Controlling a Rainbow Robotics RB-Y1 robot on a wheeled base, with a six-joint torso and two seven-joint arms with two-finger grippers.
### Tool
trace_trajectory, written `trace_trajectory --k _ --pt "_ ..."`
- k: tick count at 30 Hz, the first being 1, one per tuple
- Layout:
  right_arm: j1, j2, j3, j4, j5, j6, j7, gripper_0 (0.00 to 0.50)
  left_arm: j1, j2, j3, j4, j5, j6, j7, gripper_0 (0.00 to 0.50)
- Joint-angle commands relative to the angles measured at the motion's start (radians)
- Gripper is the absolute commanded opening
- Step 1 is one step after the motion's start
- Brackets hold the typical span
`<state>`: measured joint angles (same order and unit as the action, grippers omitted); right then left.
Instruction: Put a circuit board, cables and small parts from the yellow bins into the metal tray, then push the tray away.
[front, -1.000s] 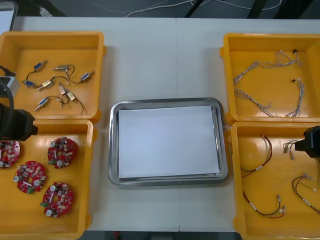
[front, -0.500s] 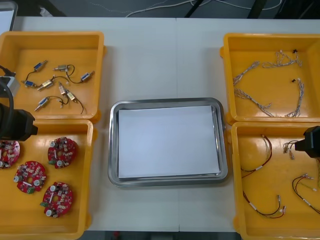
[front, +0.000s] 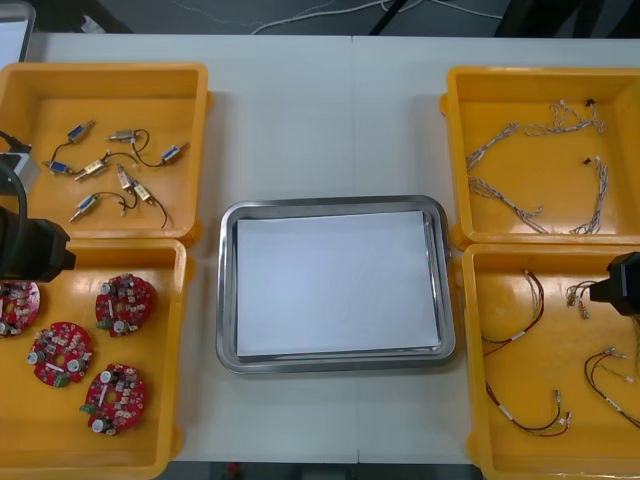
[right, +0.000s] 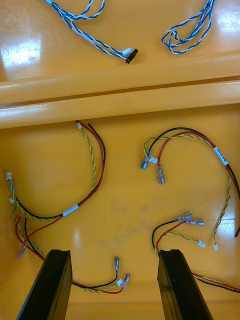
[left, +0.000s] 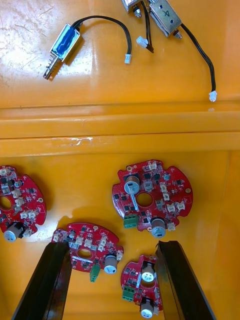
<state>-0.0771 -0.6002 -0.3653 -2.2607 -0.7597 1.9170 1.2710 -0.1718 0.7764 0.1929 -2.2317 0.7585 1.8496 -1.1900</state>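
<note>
My left gripper hangs open over the near left yellow bin. Between and just beyond its fingers lie round red circuit boards, one small, one at the left finger, one larger farther off. My right gripper is open above the near right yellow bin, with a red and yellow cable between its fingers and more such cables beyond. The metal tray, white inside, sits in the middle of the table. Nothing is held.
The far left bin holds several small metal parts. In the far right bin lie twisted blue and white cables. My left arm and right arm sit at the table's sides. Bare table lies beyond the tray.
</note>
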Motion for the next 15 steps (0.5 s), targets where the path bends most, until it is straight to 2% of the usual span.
trace_trajectory --k 1,15 --pt "-0.013 -0.033 0.011 -0.011 -0.006 0.003 -0.007 0.5 -0.026 0.037 -0.006 -0.011 -0.01 0.005 0.064 0.5" --pt "-0.013 -0.033 0.011 -0.011 -0.006 0.003 -0.007 0.5 -0.026 0.037 -0.006 -0.011 -0.01 0.005 0.064 0.5"
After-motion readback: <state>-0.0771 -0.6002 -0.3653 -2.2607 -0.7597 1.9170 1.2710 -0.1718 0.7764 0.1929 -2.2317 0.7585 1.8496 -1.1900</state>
